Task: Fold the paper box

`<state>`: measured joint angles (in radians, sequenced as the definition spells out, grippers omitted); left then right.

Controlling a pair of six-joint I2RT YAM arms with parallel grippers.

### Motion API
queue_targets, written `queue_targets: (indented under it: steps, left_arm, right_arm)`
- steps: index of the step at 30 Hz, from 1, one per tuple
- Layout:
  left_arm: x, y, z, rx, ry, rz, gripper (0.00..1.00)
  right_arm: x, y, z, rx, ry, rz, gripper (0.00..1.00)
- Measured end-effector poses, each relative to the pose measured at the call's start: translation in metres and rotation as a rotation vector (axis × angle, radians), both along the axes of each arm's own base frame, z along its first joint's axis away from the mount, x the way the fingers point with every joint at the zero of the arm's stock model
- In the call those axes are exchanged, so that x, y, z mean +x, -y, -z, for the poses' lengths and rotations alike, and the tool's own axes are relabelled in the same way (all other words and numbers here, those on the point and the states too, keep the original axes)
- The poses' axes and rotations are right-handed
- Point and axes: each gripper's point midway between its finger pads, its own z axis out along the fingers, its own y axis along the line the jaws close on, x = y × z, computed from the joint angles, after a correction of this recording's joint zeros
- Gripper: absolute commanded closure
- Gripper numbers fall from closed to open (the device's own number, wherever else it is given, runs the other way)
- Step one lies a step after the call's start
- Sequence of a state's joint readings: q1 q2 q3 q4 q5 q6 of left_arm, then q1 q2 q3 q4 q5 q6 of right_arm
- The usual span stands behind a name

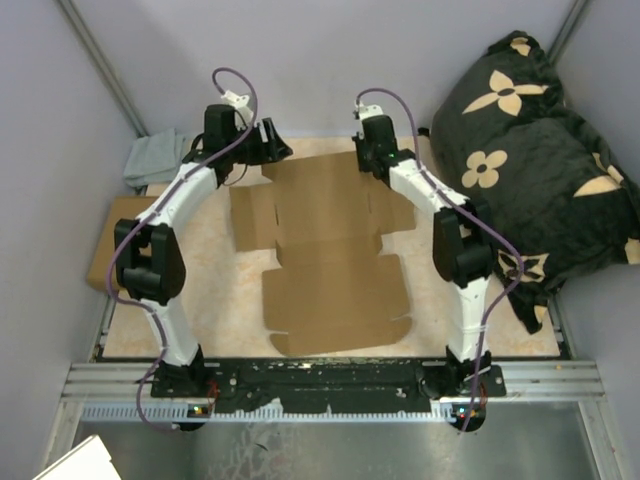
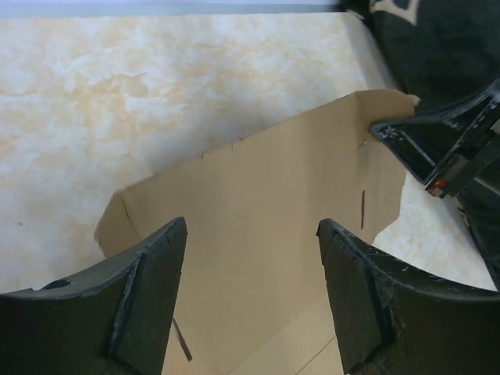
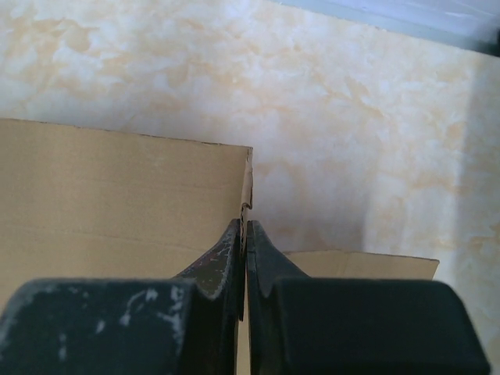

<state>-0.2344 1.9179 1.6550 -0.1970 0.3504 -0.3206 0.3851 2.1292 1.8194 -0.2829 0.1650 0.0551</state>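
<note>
The paper box is a brown die-cut cardboard sheet lying mostly flat in the middle of the table. My left gripper is open at its far left corner, and the far panel shows between its wide-apart fingers, untouched. My right gripper is shut on the far right edge of the sheet. In the right wrist view the fingertips pinch the thin cardboard edge, which stands raised. The right gripper's fingers also show in the left wrist view at that corner.
A black cushion with cream flower shapes lies at the right edge. A grey cloth and a small cardboard block sit at the left. The marbled tabletop extends beyond the sheet to the back wall.
</note>
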Motion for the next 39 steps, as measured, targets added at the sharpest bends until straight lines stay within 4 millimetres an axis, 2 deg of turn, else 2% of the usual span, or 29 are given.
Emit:
queue_targets:
  steps: [3,8,9,11,14,17,22,25,29,32,39]
  left_arm:
    - [-0.013,0.003,-0.019,-0.008,0.053,0.044,0.19]
    - [-0.040,0.004,-0.076,0.021,0.237,0.153,0.18]
    - [-0.046,0.005,-0.085,0.023,0.271,0.175,0.18]
    - [-0.072,0.007,-0.105,0.029,0.375,0.247,0.19]
    - [-0.098,0.009,-0.115,0.024,0.465,0.318,0.19]
    - [-0.119,0.014,-0.113,0.011,0.517,0.391,0.21]
    - [-0.132,0.022,-0.101,0.015,0.527,0.475,0.24]
    - [-0.135,0.026,-0.100,0.034,0.545,0.503,0.24]
    - [-0.141,0.032,-0.088,0.069,0.527,0.534,0.25]
    - [-0.148,0.036,-0.074,0.095,0.491,0.558,0.26]
    - [-0.159,0.033,-0.037,0.158,0.386,0.556,0.31]
  right_arm:
    - [-0.024,0.000,-0.005,0.030,0.036,-0.035,0.98]
    - [-0.089,0.005,-0.006,0.135,0.149,-0.153,0.97]
    - [-0.101,0.005,-0.011,0.161,0.188,-0.183,0.97]
    - [-0.117,0.002,-0.027,0.210,0.273,-0.244,0.96]
    - [-0.139,-0.013,-0.057,0.284,0.377,-0.369,0.95]
    - [-0.160,-0.024,-0.081,0.332,0.451,-0.478,0.94]
    - [-0.190,-0.029,-0.096,0.365,0.513,-0.578,0.94]
    - [-0.199,-0.031,-0.099,0.375,0.525,-0.614,0.94]
    - [-0.205,-0.036,-0.103,0.391,0.534,-0.651,0.93]
    - [-0.208,-0.037,-0.104,0.404,0.548,-0.666,0.93]
    - [-0.219,-0.039,-0.092,0.432,0.534,-0.689,0.93]
